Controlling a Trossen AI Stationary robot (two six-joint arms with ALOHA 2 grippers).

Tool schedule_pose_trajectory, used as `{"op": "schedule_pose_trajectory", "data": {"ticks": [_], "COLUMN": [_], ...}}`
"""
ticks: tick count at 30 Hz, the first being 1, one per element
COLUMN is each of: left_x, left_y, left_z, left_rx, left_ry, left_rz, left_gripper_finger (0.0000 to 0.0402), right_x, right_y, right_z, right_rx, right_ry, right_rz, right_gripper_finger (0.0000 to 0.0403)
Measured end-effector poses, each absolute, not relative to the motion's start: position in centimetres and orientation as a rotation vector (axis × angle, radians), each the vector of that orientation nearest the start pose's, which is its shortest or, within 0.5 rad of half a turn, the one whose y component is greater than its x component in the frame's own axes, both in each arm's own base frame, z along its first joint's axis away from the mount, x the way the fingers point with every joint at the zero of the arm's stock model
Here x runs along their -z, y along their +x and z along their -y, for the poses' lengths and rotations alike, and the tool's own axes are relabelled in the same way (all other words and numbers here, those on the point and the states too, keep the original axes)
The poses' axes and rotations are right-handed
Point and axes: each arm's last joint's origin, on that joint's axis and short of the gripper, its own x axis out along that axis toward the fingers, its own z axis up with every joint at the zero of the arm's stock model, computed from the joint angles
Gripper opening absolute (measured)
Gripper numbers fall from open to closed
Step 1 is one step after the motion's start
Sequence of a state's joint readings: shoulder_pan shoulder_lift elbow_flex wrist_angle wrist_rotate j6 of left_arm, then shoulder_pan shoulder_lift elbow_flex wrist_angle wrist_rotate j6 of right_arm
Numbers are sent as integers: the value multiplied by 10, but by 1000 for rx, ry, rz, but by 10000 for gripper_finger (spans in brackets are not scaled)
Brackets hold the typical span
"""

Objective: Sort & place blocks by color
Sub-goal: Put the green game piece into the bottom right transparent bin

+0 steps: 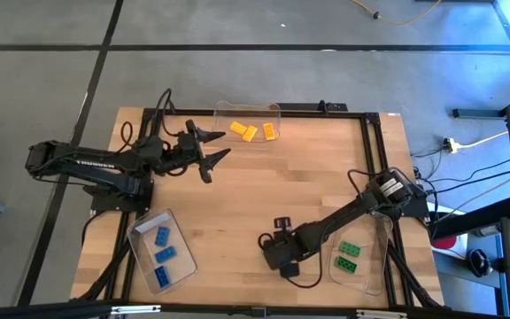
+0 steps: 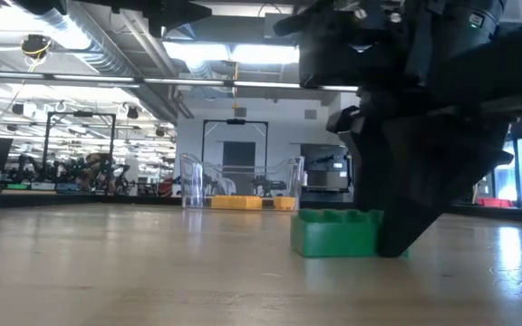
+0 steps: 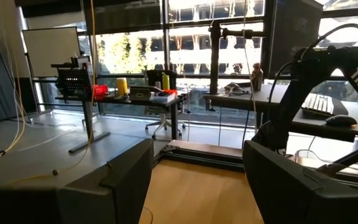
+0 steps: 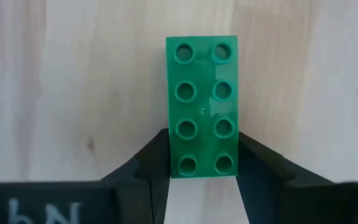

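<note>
now right jaws around green block [image 4: 202,106]

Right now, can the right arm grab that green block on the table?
Probably yes: the right gripper is already down around the green block, one finger on each side, and nothing is in the way.

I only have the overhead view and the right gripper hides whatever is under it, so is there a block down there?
Observer: Yes. The right wrist view shows a green block between the right gripper's fingers, pinched at one end.
Operator: Is it lifted yet?
Observer: No. In the low view the green block sits flat on the table.
Operator: And the left gripper, holding anything?
Observer: No. The left wrist view shows the left gripper open, with nothing between its fingers.
</note>
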State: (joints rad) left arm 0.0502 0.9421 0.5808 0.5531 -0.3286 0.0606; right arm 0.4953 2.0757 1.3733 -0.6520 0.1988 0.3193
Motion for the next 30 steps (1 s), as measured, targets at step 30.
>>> {"op": "schedule_pose_trajectory", "data": {"ticks": [30], "left_x": [-304], "left_y": [210], "left_z": [-14], "left_rx": [-141], "left_ry": [-141], "left_rz": [197], "left_gripper_finger": [239], "right_x": [-283], "right_y": [196], "right_z": [-91], "right_rx": [440], "right_ry": [336], "right_rz": [-209], "right_gripper_finger": [143]}}
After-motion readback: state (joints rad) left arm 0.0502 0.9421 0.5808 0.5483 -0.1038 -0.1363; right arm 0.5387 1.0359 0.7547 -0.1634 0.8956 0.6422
